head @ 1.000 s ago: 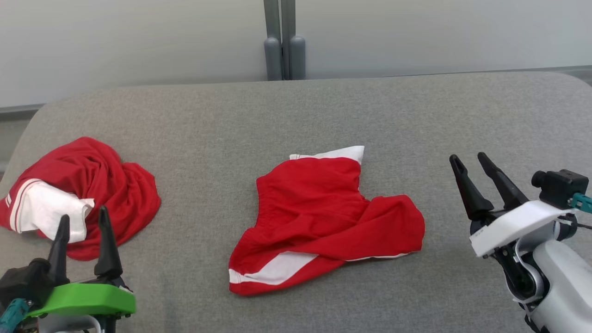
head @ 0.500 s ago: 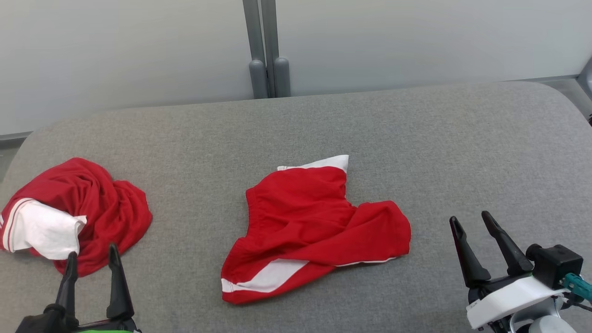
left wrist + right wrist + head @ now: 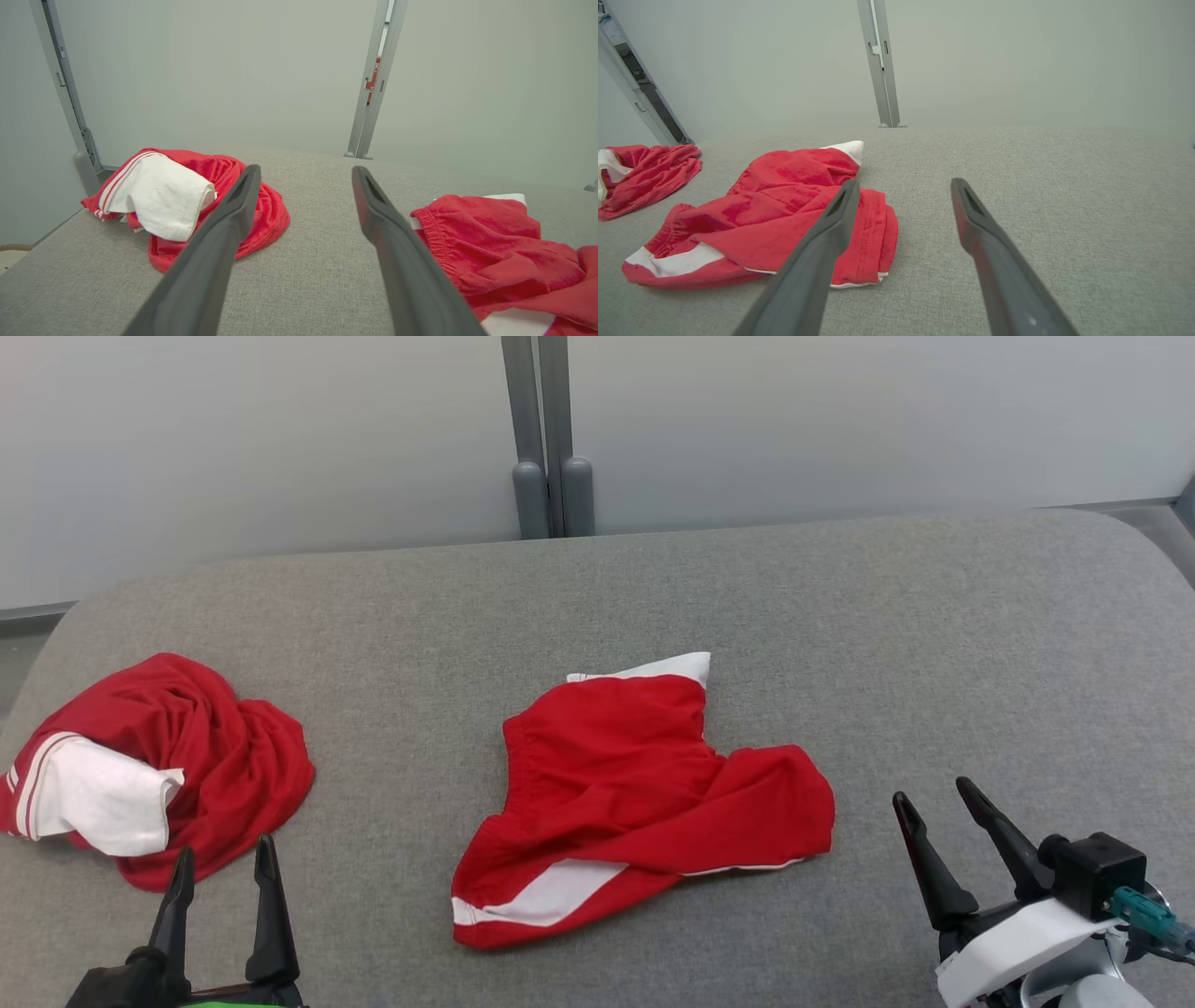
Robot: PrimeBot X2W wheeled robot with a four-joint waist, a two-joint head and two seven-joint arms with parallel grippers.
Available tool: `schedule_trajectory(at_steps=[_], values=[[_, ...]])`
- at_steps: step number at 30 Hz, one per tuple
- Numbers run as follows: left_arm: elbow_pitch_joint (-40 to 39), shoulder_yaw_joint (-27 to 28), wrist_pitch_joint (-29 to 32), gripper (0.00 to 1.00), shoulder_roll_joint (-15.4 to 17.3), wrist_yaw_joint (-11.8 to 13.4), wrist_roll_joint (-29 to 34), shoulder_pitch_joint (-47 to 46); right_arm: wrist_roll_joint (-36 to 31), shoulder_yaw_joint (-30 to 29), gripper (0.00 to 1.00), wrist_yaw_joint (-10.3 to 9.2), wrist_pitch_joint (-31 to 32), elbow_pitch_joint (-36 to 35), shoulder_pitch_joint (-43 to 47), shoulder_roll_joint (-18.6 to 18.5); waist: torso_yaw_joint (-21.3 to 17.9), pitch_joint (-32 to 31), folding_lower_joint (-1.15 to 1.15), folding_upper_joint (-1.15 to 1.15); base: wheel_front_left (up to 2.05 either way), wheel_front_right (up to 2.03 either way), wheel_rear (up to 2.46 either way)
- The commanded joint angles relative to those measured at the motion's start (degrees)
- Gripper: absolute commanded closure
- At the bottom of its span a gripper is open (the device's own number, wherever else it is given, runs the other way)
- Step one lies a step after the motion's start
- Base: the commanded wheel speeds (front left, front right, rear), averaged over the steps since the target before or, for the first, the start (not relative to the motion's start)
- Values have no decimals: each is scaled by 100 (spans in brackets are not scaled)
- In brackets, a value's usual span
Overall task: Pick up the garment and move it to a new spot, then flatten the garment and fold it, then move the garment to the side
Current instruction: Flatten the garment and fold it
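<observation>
A red garment (image 3: 644, 793) with white bands lies rumpled and partly folded in the middle of the grey padded table (image 3: 934, 644), and also shows in the right wrist view (image 3: 784, 210). A second red and white garment (image 3: 177, 765) is bunched up at the table's left end, seen closer in the left wrist view (image 3: 187, 205). My left gripper (image 3: 225, 847) is open just in front of that bunch, empty (image 3: 306, 169). My right gripper (image 3: 932, 791) is open to the right of the middle garment, touching nothing (image 3: 905, 182).
A pale wall with a grey vertical post (image 3: 551, 439) stands right behind the table's far edge. The table's corners are rounded, and its left edge (image 3: 42, 238) drops off close beside the bunched garment. Bare grey surface stretches across the right half (image 3: 1064, 186).
The head camera has moved, so the whole picture has shifted. Both grippers sit lower in that view than a second ago and remain open. Neither garment has moved on the table.
</observation>
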Motion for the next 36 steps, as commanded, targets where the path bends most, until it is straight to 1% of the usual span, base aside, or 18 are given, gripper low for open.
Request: schedule_trajectory(at_steps=[1, 2, 5, 7, 10, 15, 20, 26, 27, 29, 31, 32, 34, 35, 36], values=[[67, 13, -3, 0, -19, -40, 51, -85, 34, 9, 0, -4, -13, 46, -66, -23, 4, 6, 0, 0, 0, 0, 0], [166, -21, 2, 0, -28, -72, 38, -64, 42, 19, 0, -4, -13, 66, -86, -35, 7, 9, 0, 0, 0, 0, 0], [395, -228, 405, 0, -9, -142, -25, -88, 86, 237, 0, -4, 29, 333, -88, -168, 40, 27, 0, 0, 0, 0, 0], [496, -392, 888, 0, -59, -219, -244, -131, 202, 531, 0, -4, 242, 567, -172, -269, 70, 45, 0, 0, 0, 0, 0], [569, -660, 1589, 0, -15, -310, -417, -203, 433, 1072, 0, -5, 672, 883, -440, -421, 96, 128, 0, 0, 0, 0, 0], [677, -1066, 2365, 0, 20, -414, -786, -454, 703, 1869, 0, -5, 1091, 1318, -1075, -528, 131, 380, 0, 0, 0, 0, 0], [889, -1379, 2667, 0, -1, -444, -1028, -775, 910, 2390, 0, -5, 1184, 1759, -1628, -494, 178, 562, 0, 0, 0, 0, 0], [1212, -1656, 2820, 0, 11, -461, -1208, -1014, 1134, 2815, 0, -5, 953, 2120, -2015, -470, 203, 696, 0, 0, 0, 0, 0], [1248, -1676, 2808, 0, 23, -460, -1228, -1040, 1171, 2863, 1, -5, 910, 2160, -2056, -472, 206, 714, 0, 0, 0, 0, 0], [1331, -1725, 2777, 0, 47, -463, -1282, -1084, 1262, 2982, 16, -5, 838, 2249, -2126, -462, 207, 740, 0, 0, 0, 0, 0], [1398, -1764, 2761, 0, 73, -465, -1307, -1135, 1342, 3113, 36, -5, 789, 2329, -2179, -451, 204, 762, 0, 0, 0, 0, 0], [1423, -1781, 2756, 0, 82, -465, -1321, -1171, 1388, 3174, 51, -5, 760, 2368, -2218, -450, 201, 775, 0, 0, 0, 0, 0], [1479, -1814, 2737, 0, 94, -467, -1359, -1210, 1465, 3293, 58, -5, 693, 2431, -2271, -448, 193, 790, 0, 0, 0, 0, 0], [1504, -1832, 2751, 0, 109, -467, -1371, -1212, 1501, 3348, 63, -5, 676, 2451, -2292, -444, 188, 795, 0, 0, 0, 0, 0], [1529, -1851, 2758, 0, 122, -468, -1381, -1220, 1548, 3407, 75, -5, 636, 2479, -2322, -447, 179, 796, 0, 0, 0, 0, 0]])
